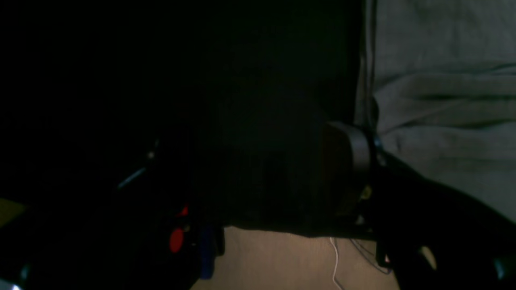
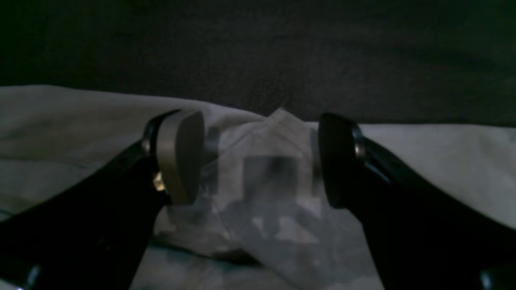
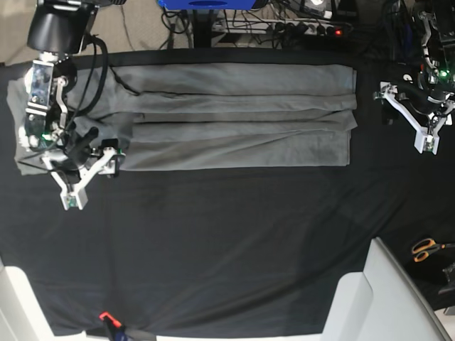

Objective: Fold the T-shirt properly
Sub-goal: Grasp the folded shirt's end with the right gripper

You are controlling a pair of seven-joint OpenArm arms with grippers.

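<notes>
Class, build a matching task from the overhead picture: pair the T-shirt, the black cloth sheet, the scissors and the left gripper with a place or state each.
Things:
1. T-shirt
2. black cloth sheet
3. scissors
4. left gripper

Descriptions:
A. orange handles, right edge
B. jaws open, off the shirt's right end
C. grey, folded into a long band
D. spread under the shirt

Pairs: 1-C, 2-D, 3-A, 4-B

Overhead base; close wrist views
</notes>
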